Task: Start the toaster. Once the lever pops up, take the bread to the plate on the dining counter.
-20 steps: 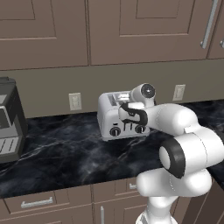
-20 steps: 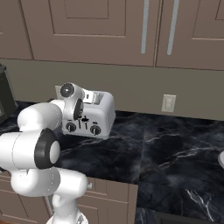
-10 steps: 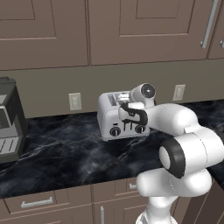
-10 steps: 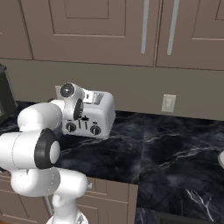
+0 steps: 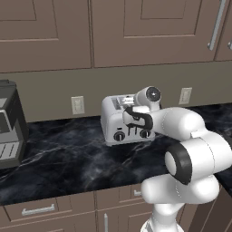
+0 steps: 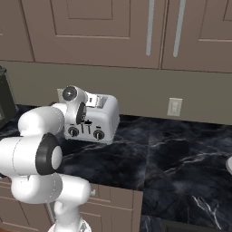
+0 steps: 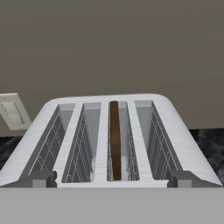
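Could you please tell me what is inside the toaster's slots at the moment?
In the hand view, the toaster has four slots; one dark brown bread slice stands on edge in the third from the left. The others show wire racks. The slice's lower part is hidden.

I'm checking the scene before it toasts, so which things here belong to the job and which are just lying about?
Job:
toaster
bread, in the toaster's third slot from the left in the hand view
gripper

Lying about:
dark grey appliance
wall outlets
upper cabinets
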